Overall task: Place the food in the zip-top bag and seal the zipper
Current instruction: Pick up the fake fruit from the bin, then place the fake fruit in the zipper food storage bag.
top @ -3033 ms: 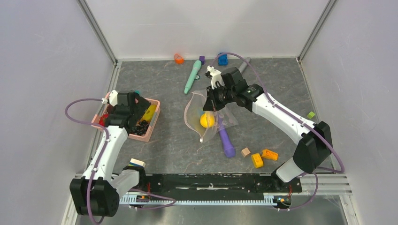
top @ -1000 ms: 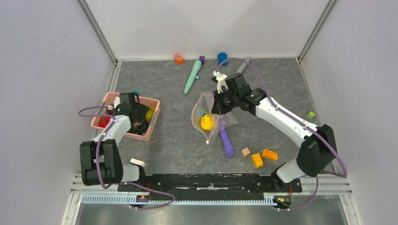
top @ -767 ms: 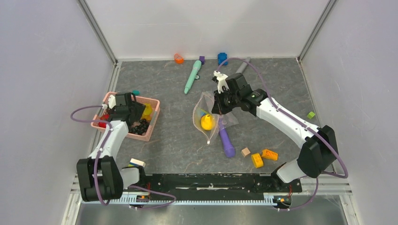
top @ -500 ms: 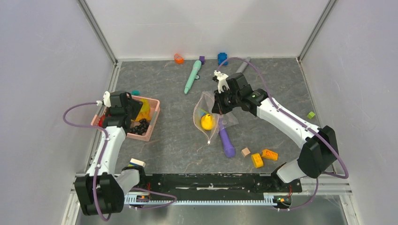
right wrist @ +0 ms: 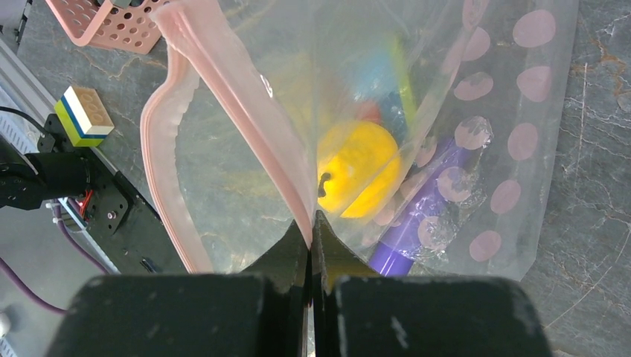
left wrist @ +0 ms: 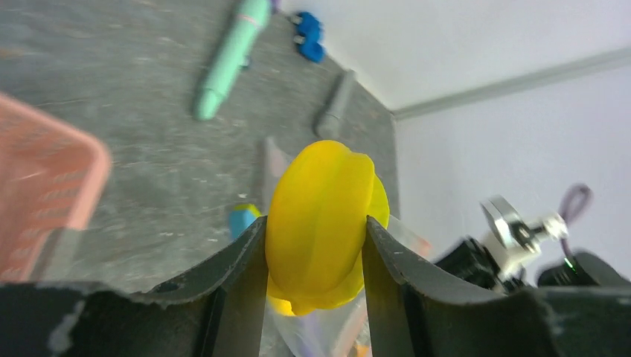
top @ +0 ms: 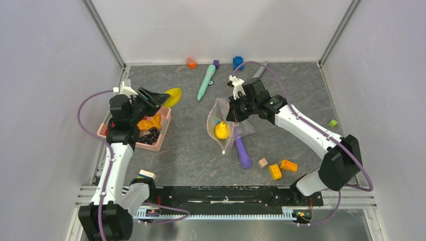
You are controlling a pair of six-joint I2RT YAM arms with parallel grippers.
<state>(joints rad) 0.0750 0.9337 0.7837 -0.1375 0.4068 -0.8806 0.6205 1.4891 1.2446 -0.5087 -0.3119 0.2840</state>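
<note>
1 yellow piece bagged, 1 more in the air, zipper not yet closed.
The left end effector (left wrist: 315,239) grips a glossy yellow toy fruit (top: 173,95) above the far corner of the pink basket (top: 153,147), well apart from the zip-top bag (right wrist: 491,149) lying mid-worktop (top: 186,150). The right end effector (right wrist: 311,230) is clenched on the bag's mouth edge, holding it up and open, and the pink zipper (right wrist: 167,149) gapes. A round yellow fruit (right wrist: 357,175) sits inside the clear, dotted plastic. The basket holds an orange piece (top: 149,122) and dark grapes (top: 149,136), so I judge that several more trips and the sealing remain. The bag looks limp and creased, draped over a purple stick (top: 242,153).
</note>
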